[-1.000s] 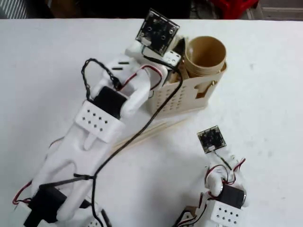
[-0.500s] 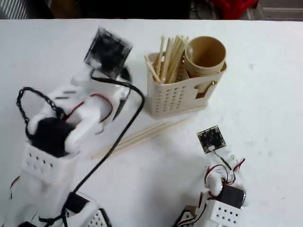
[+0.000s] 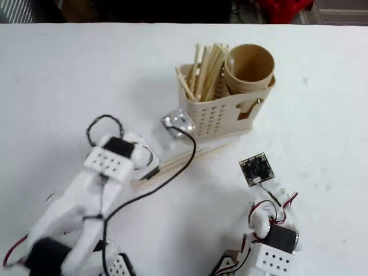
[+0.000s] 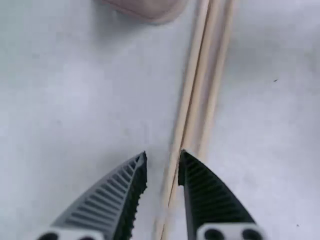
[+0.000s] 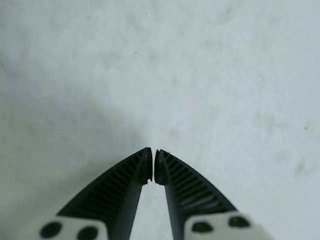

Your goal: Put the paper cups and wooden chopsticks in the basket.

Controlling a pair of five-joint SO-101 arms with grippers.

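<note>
left arm (image 3: 106, 164) back from basket (image 3: 221, 118) — jaws over loose chopsticks (image 4: 200, 100) on white table (image 3: 69, 75)

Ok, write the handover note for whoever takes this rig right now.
Left end effector: open, low over the table, tips at one end of the loose chopsticks; one stick seems to run between the fingers.
Right end effector: shut, empty, over bare table.
Done: cups stacked in the basket, chopstick bundle standing beside them in it.
Left: the loose chopsticks lie on the table in front of the basket. Grasp them and drop them in.
</note>
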